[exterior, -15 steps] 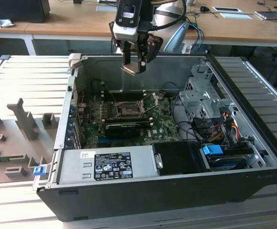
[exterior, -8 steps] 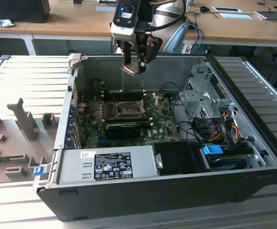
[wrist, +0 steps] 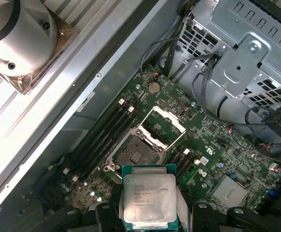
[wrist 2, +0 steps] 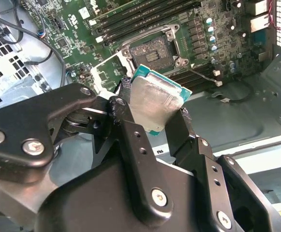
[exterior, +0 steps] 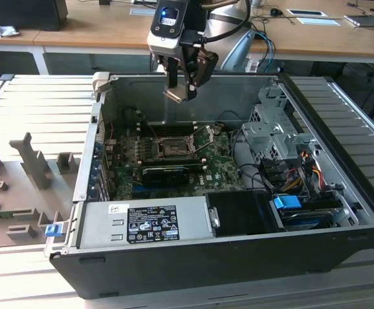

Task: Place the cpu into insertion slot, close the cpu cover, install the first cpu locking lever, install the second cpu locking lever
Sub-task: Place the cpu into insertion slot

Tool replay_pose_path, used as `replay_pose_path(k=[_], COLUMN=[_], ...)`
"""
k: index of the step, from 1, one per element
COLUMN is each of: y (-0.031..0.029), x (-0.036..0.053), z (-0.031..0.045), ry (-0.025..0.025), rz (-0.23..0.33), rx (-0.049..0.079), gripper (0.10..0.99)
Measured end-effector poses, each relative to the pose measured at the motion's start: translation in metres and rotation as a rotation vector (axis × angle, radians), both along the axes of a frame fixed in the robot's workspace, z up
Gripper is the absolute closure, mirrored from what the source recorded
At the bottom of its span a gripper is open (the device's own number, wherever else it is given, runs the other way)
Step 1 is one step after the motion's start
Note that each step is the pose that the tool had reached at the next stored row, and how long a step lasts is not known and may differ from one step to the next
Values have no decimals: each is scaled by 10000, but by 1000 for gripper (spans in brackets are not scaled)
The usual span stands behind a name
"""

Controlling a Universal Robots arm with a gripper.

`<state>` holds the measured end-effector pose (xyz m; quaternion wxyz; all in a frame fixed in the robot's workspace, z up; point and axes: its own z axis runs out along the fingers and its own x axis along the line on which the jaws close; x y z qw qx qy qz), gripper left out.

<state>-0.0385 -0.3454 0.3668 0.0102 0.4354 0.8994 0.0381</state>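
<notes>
Aloft — cpu point(wrist: 148, 197) in claw point(wrist 2: 155, 100) above insertion slot point(wrist: 135, 153)

The small flat square cpu point(wrist: 147, 197) has a dull, smooth silvery metal face; the black pincer point(wrist 2: 154, 104) looks matt.

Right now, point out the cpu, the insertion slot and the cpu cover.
cpu point(wrist: 147, 198), first wrist view, metal face.
insertion slot point(wrist: 135, 155), first wrist view, dark centre.
cpu cover point(wrist: 153, 138), first wrist view, frame bar.

print on the cpu point(wrist: 149, 198) and the power supply label point(exterior: 153, 224) (neither can be read).
</notes>
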Motion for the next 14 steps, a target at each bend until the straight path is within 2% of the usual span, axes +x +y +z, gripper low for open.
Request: replay_pose_path(k=[4,10,14], y=[0,0,0], x=[0,0,0], z=[-17,-22,-23], ry=[0,1,1], rz=[-1,-35,-279], rx=[-72,-79,-79], gripper=[557,557,557])
